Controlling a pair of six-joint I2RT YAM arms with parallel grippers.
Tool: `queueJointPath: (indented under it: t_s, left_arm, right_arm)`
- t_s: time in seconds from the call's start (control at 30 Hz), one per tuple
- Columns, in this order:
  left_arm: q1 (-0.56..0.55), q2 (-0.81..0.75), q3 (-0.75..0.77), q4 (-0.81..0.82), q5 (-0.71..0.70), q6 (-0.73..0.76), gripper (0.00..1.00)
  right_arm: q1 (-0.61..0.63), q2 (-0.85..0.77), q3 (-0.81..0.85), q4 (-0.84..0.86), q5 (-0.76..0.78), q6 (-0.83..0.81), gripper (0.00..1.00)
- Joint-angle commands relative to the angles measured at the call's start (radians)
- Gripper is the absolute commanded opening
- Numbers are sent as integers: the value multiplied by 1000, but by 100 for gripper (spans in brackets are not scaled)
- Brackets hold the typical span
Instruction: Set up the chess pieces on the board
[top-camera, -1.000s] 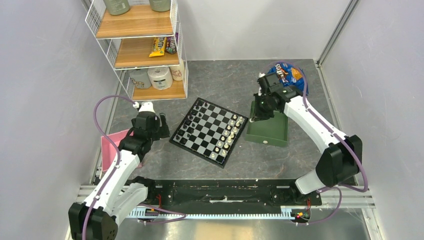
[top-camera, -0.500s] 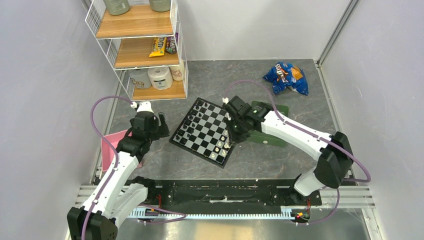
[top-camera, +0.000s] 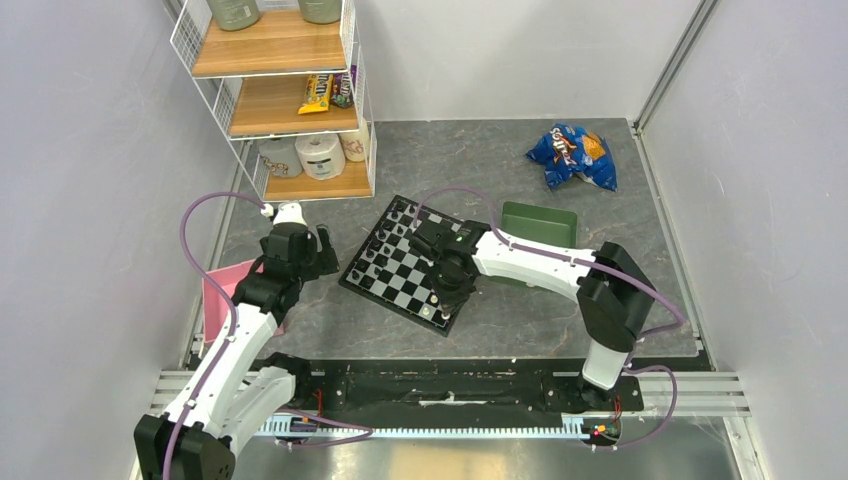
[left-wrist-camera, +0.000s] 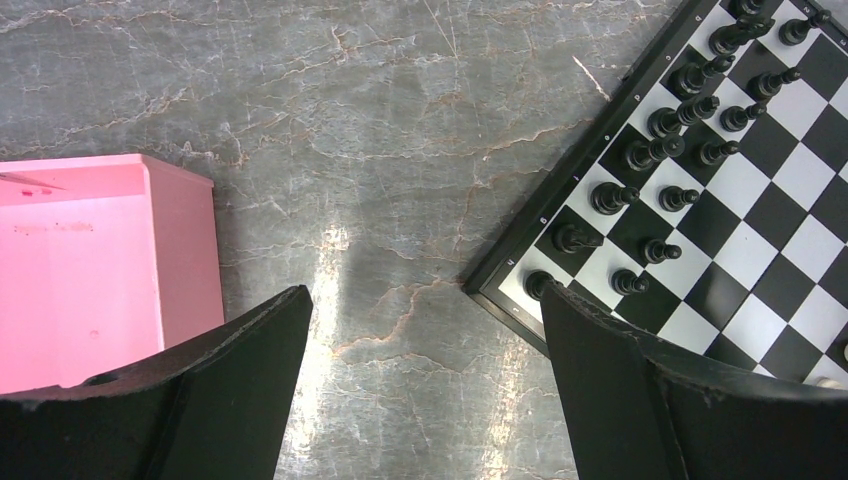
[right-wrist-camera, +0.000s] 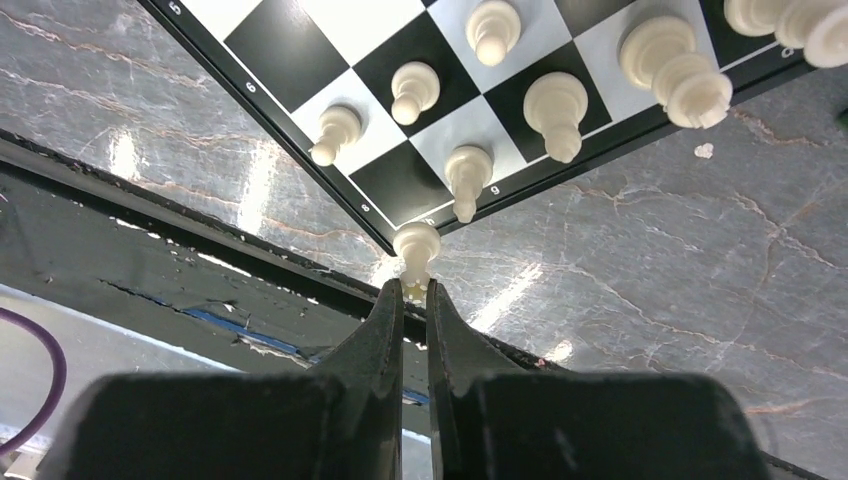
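The board (top-camera: 412, 262) lies at an angle mid-table, black figures (top-camera: 385, 240) along its left side and cream chess pieces (top-camera: 432, 310) along its right side. My right gripper (top-camera: 452, 287) hovers over the board's near right edge. In the right wrist view that gripper (right-wrist-camera: 414, 290) is shut on a cream chess piece (right-wrist-camera: 416, 246), which hangs over the board's black border (right-wrist-camera: 330, 185) by its near corner. Several cream pieces (right-wrist-camera: 552, 105) stand on the squares beyond it. My left gripper (left-wrist-camera: 425, 340) is open and empty above bare table, left of the board's corner (left-wrist-camera: 480, 285).
A pink box (top-camera: 225, 290) sits by the left arm. A green tray (top-camera: 540, 225) lies right of the board, partly under the right arm. A blue snack bag (top-camera: 572, 155) is at the back right and a wire shelf rack (top-camera: 280, 90) at the back left.
My right arm swung from the green tray across to the board's near right edge, carrying the cream piece. The left arm stayed put.
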Motion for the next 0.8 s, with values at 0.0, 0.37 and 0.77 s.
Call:
queueJointPath:
  t_s: [0.0, 0.37, 0.77]
  left_arm:
    - [3, -3, 28, 25, 3, -20, 92]
    - [2, -3, 29, 29, 9, -14, 92]
    - [2, -19, 23, 32, 0, -15, 92]
  right_arm:
    - [4, 17, 62, 8, 15, -15, 10]
    - [4, 76, 71, 28, -14, -28, 10]
    - [4, 93, 71, 47, -25, -34, 10]
